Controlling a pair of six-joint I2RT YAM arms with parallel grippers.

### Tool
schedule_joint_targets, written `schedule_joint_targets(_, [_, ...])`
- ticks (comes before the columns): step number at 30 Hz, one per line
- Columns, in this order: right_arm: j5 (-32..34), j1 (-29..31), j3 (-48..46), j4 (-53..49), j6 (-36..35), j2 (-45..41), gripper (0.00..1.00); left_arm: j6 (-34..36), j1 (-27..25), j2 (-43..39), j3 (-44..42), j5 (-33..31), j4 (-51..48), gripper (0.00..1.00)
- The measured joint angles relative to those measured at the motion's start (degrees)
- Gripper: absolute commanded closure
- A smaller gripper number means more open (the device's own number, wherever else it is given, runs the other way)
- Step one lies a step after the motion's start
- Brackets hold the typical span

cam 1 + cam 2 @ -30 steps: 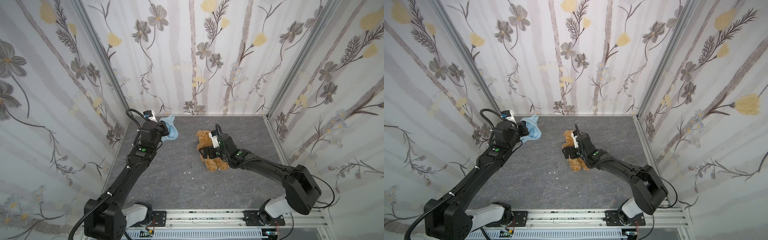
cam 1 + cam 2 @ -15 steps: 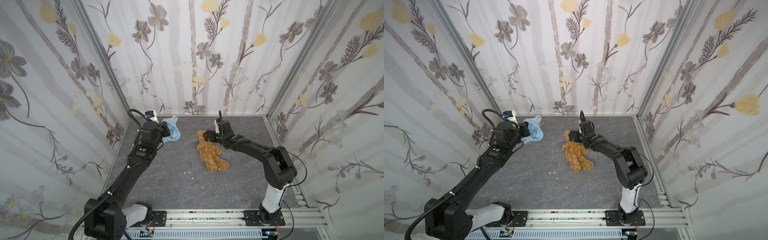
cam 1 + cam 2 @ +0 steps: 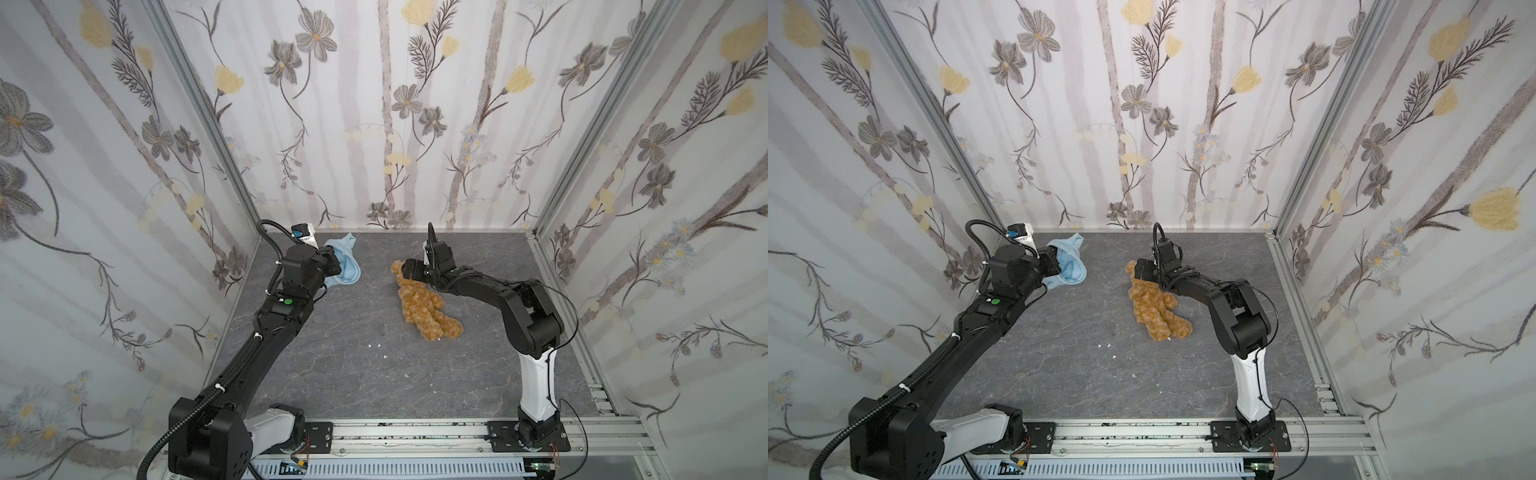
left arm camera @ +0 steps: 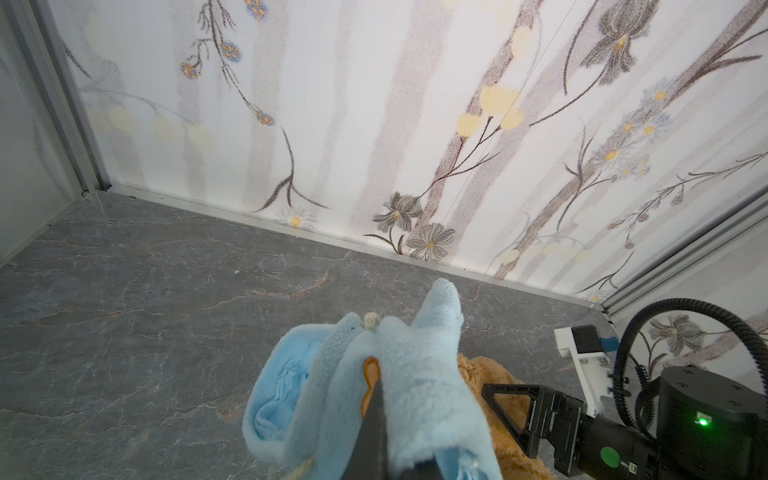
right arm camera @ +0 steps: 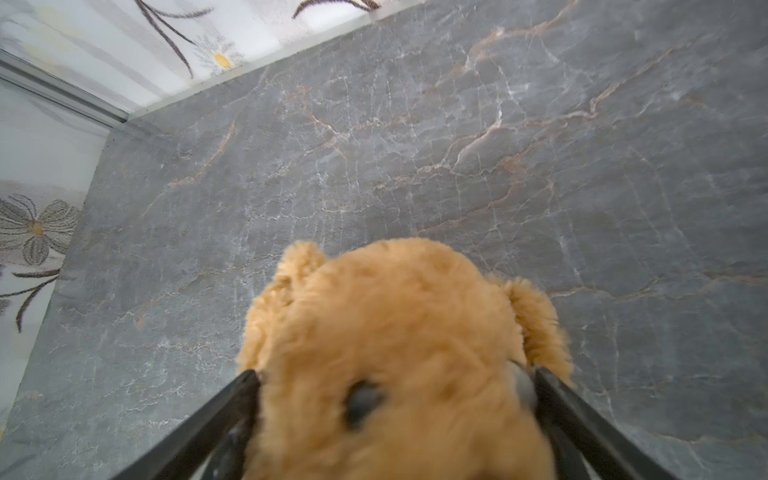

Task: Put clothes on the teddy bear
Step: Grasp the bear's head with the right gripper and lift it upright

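Nothing is dressed yet, folks. On the grey marbled table the teddy bear lies flat and bare, right of centre, head toward the back wall, legs toward the front rail. The right gripper is down at its head, jaws spread wide on either side of the face, which the right wrist view shows up close. They flank the fur, and I'd judge they aren't squeezing.

Over at the back left, well apart from the bear, the left gripper is clamped tight on the light-blue top, which is bunched up and held high. So the garment is in hand and the bear is lined up. Bringing the two together, getting the top over the head and feeding the limbs through are all left to do.

The count: one table, two arms, one bear, one blue top, and a few white specks on the stone.
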Motion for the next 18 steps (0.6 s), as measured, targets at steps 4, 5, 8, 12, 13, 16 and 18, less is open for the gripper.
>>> schedule_joint_targets(4, [-1.05, 0.33, -0.26, 0.24, 0.87, 1.95, 0.00, -0.17, -0.04, 0.57, -0.07, 0.20, 0.00, 1.00])
schedule_joint_targets(5, [-1.05, 0.48, -0.52, 0.31, 0.92, 1.99, 0.00, -0.26, -0.04, 0.74, -0.07, 0.44, -0.02, 1.00])
schedule_joint_targets(8, [-1.18, 0.39, -0.63, 0.61, 1.22, 2.01, 0.05, -0.52, -0.11, 0.98, -0.11, 1.22, -0.02, 1.00])
schedule_joint_targets(12, [-1.75, 0.28, -0.63, 0.79, 1.22, 2.23, 0.39, -0.76, -0.26, 1.05, -0.11, 1.51, -0.02, 1.00])
schedule_joint_targets(13, [-2.03, 0.28, -0.70, 0.98, 1.07, 2.21, 0.49, -0.90, -0.26, 1.05, -0.11, 1.57, -0.02, 1.00])
schedule_joint_targets(16, [-2.60, 0.31, -3.85, 2.78, -0.79, -0.20, 0.63, -1.20, -0.79, 1.05, -0.24, 1.68, 0.00, 1.00])
schedule_joint_targets(18, [-2.34, 0.31, -8.70, 3.06, -3.26, -5.09, 0.68, -1.16, -2.34, 1.18, -0.85, 1.64, 0.13, 1.00])
